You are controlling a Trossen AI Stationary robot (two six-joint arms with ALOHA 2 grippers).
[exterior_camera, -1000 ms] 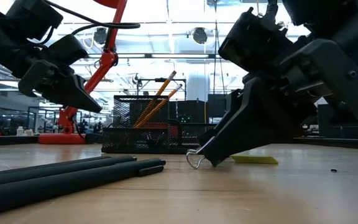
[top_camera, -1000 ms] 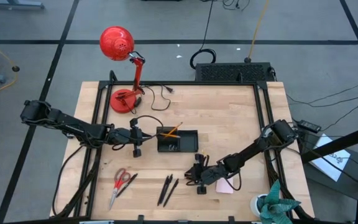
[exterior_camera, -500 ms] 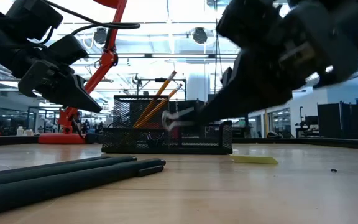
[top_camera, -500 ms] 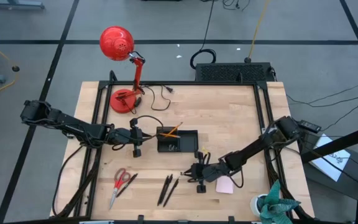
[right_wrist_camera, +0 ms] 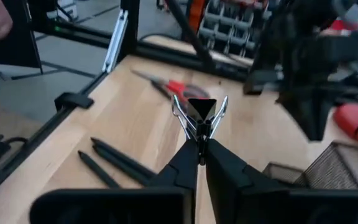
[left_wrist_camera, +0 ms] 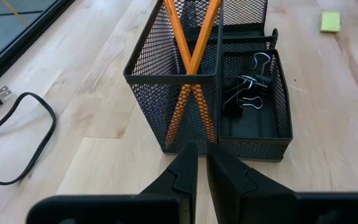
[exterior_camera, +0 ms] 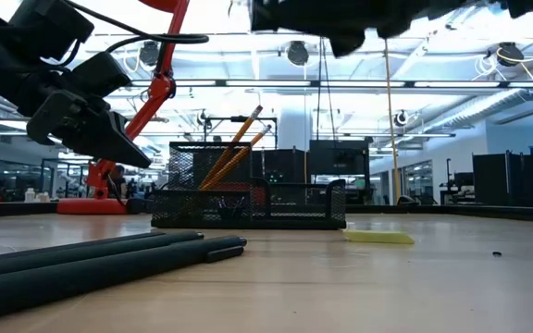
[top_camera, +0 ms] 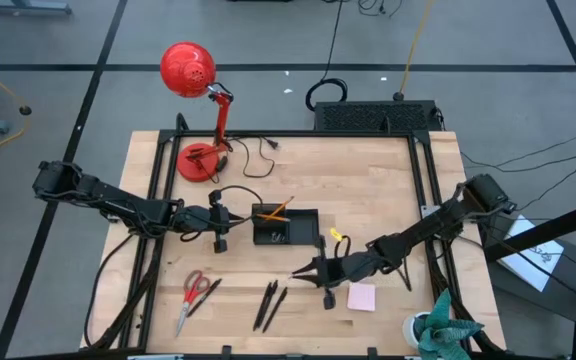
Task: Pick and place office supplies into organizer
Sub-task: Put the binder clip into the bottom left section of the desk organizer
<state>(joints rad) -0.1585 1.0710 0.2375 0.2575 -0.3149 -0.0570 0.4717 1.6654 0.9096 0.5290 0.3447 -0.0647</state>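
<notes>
The organizer (top_camera: 286, 226) is a black mesh tray near the table's middle. It holds two orange pencils (left_wrist_camera: 191, 68) upright and black clips (left_wrist_camera: 248, 87) in a low compartment. My left gripper (left_wrist_camera: 202, 158) hovers slightly open just left of the organizer (left_wrist_camera: 229, 106), holding nothing. My right gripper (top_camera: 303, 270) is up in the air near the organizer's near side, shut on a black binder clip (right_wrist_camera: 199, 112). Red-handled scissors (top_camera: 193, 295), black pens (top_camera: 271, 303), a pink sticky-note pad (top_camera: 361, 296) and a yellow piece (top_camera: 336, 236) lie flat on the wood. My right gripper pinches the clip's narrow end (right_wrist_camera: 197, 132), where its two wire arms meet, between the free ends of its fingers. The fingers reach nearly level toward the table's left. The clip sticks out ahead of them, wide end forward, lifted clear of the table.
A red desk lamp (top_camera: 190, 70) stands at the far left corner, its cord (left_wrist_camera: 17, 137) trailing on the wood. A larger black box with cables (top_camera: 378, 115) sits beyond the far edge. A teal object (top_camera: 443, 330) is at the near right corner.
My right gripper has risen from the tabletop with the clip, which now hangs clear of the wood. It has also rolled, levelled out and shifted a little toward the organizer. In the low view it has gone from table height to the picture's top.
</notes>
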